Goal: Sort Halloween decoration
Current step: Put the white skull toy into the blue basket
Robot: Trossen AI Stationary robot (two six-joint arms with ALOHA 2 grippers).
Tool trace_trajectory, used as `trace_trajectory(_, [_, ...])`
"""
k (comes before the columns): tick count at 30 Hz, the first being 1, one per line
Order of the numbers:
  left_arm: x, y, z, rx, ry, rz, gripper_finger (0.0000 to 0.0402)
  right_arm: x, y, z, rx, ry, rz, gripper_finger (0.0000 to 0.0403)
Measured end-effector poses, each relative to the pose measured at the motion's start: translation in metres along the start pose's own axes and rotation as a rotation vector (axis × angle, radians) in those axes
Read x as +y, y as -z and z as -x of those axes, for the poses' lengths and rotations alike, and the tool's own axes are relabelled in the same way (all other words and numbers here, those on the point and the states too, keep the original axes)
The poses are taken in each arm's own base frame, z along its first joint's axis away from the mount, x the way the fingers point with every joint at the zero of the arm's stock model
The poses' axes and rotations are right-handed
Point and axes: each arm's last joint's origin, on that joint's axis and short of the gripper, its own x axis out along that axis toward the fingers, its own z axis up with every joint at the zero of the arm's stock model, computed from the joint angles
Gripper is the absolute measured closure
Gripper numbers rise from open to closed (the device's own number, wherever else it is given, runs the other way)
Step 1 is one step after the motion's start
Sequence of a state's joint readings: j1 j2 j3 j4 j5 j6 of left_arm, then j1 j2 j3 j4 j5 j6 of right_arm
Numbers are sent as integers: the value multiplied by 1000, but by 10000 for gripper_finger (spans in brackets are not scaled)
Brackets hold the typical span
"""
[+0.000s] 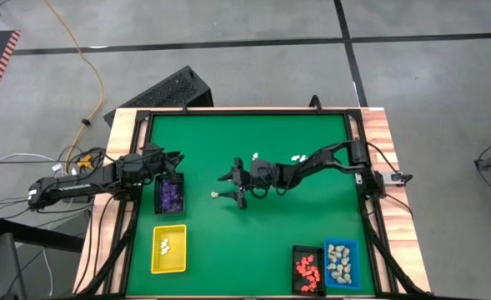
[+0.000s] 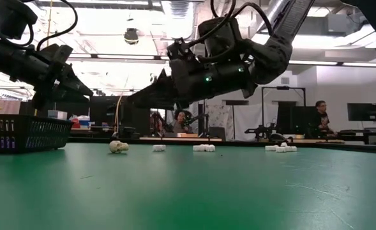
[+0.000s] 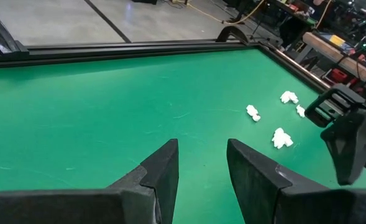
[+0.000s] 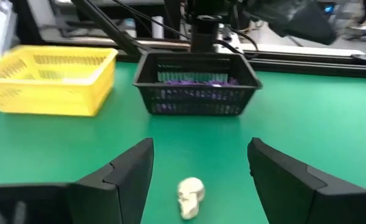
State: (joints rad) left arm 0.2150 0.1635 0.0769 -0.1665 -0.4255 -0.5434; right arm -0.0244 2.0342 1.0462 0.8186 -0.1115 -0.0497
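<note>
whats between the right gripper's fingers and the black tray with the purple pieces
A small cream skull figurine lies on the green mat just ahead of the open right gripper; beyond it, bare mat up to the black tray. The right wrist view shows this.

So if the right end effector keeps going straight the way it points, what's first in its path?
Probably the cream skull figurine, lying on the mat between the open fingers of the right end effector. Beyond it stands the black tray of purple pieces.

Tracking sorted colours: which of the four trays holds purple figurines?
The black tray beside the left gripper; the others hold white, orange-red or cream pieces.
</note>
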Motion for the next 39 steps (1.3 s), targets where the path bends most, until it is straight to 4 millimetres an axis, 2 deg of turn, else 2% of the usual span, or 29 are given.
trace_trajectory(10, [0,0,0,0,0,0,276,6,3,-2,18,70,58,133])
trace_trajectory(16, [0,0,0,2,1,0,276,12,23,-27,62,50,63,133])
trace_trajectory(19, [0,1,-1,8,-2,-3,276,15,22,-39,45,42,64,133])
trace_trajectory(28, [0,3,-3,36,-18,-18,276,7,22,-42,83,55,53,133])
trace_trajectory(32, [0,4,-3,41,-21,-20,276,8,36,-46,108,46,26,133])
trace_trajectory(39, [0,4,-4,43,-22,-20,276,15,52,-74,110,5,-3,133])
